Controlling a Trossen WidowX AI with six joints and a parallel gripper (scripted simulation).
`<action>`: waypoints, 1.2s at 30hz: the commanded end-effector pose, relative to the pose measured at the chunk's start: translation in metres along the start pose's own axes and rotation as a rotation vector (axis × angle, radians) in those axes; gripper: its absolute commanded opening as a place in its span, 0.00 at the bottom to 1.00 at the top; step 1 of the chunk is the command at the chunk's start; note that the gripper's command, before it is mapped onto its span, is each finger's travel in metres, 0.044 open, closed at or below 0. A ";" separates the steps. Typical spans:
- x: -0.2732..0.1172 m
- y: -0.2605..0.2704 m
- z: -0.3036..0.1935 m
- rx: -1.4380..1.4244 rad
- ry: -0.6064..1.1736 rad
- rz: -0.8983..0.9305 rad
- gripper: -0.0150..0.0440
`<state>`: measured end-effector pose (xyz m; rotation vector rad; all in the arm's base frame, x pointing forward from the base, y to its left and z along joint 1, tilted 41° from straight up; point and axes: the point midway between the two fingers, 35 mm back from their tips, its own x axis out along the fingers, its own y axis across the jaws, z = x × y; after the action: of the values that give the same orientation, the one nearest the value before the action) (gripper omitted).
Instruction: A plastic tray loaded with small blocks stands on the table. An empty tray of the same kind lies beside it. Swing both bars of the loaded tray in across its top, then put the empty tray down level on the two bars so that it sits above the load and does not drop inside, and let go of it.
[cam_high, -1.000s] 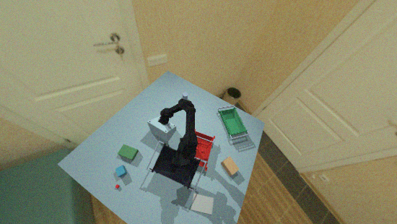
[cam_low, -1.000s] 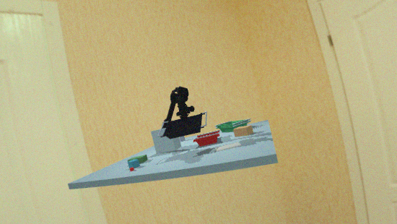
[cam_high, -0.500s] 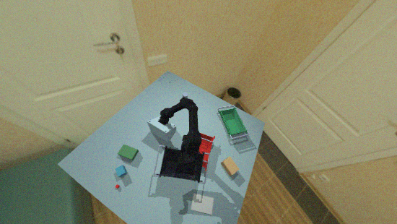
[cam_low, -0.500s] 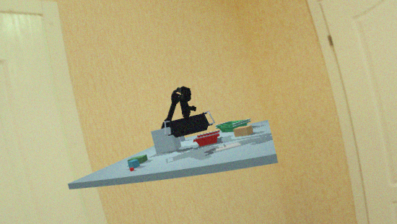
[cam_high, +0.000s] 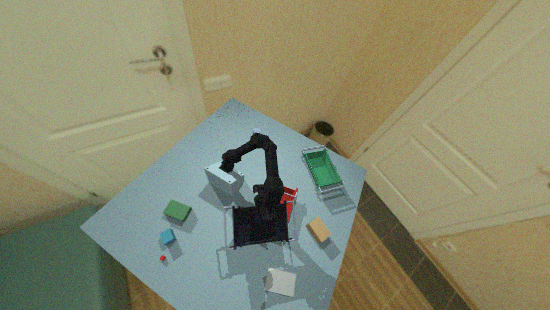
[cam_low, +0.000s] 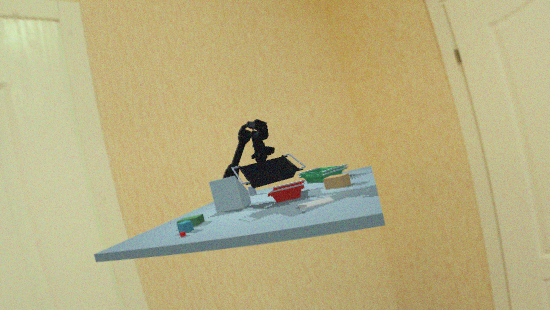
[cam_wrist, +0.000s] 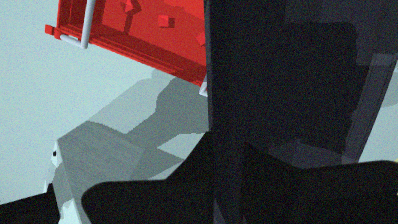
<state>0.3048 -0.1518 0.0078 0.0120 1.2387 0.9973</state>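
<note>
My gripper (cam_high: 265, 204) (cam_low: 261, 158) is shut on the empty black tray (cam_high: 260, 227) (cam_low: 267, 172) (cam_wrist: 280, 100) and holds it in the air, tilted, well above the table (cam_high: 130, 220) (cam_low: 300, 225). The tray's wire bars stick out at its ends. The loaded red tray (cam_high: 289, 197) (cam_low: 286, 191) (cam_wrist: 145, 25) stands on the table just beside and below it, with small red blocks inside. In the wrist view one wire bar (cam_wrist: 89, 20) lies across the red tray's top near its end; the other bar is hidden. The black tray fills much of the right half of the wrist view and hides my fingertips.
A green tray (cam_high: 322, 167) (cam_low: 320, 173) with wire bars stands at the far right. A grey box (cam_high: 224, 180) (cam_low: 229, 195) stands by the arm. A green block (cam_high: 177, 210), blue cube (cam_high: 167, 236), tiny red cube (cam_high: 162, 258), tan block (cam_high: 319, 229) and white slab (cam_high: 281, 282) lie around.
</note>
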 end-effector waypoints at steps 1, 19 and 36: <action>-0.008 0.002 0.006 -0.067 -0.009 -0.027 0.25; -0.007 0.019 0.031 -0.379 -0.009 -0.024 0.25; -0.004 0.037 0.052 -0.674 -0.012 -0.021 0.25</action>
<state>0.3194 -0.1060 0.0405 -0.4684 0.8830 1.3526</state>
